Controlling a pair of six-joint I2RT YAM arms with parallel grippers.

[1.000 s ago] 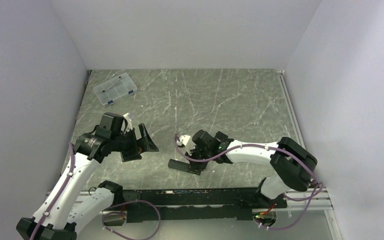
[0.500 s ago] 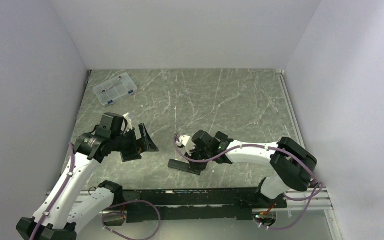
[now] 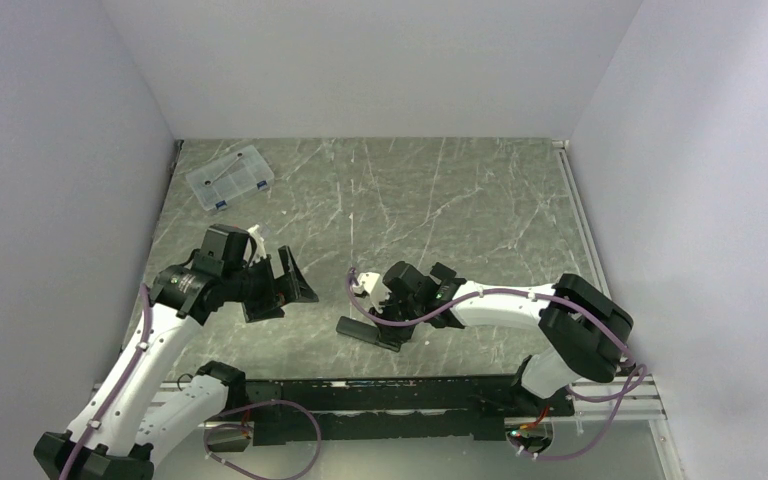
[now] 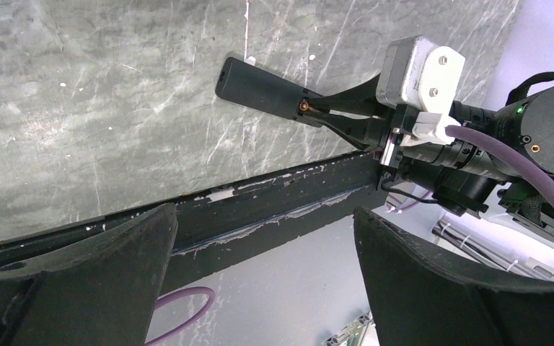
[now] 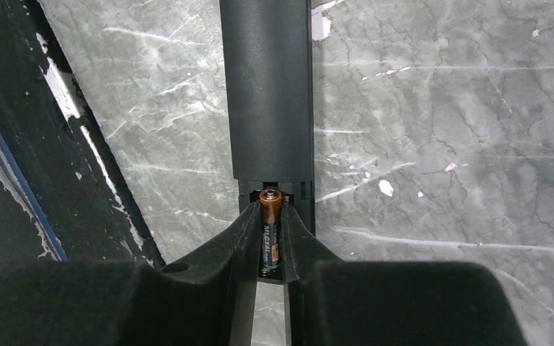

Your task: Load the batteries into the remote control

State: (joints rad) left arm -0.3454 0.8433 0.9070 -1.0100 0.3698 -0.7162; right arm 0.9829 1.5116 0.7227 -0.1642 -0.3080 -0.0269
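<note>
The black remote control (image 3: 360, 329) lies flat near the table's front edge, its battery compartment open at the end nearest my right gripper (image 3: 390, 328). In the right wrist view a battery (image 5: 270, 234) with a copper-coloured end lies in that compartment of the remote control (image 5: 268, 86). My right gripper (image 5: 271, 210) has its two fingers pressed close against the battery's sides. The left wrist view shows the same remote control (image 4: 260, 90) with the battery's copper end (image 4: 304, 107) at the right fingertips. My left gripper (image 3: 290, 288) hangs wide open to the remote's left, and its view (image 4: 263, 216) shows nothing between the fingers.
A clear plastic compartment box (image 3: 229, 178) sits at the back left corner. A black rail (image 3: 380, 395) runs along the near table edge, just in front of the remote. White walls close in the left, back and right sides.
The right wrist has stayed still over the remote. The left arm has stayed where it was.
</note>
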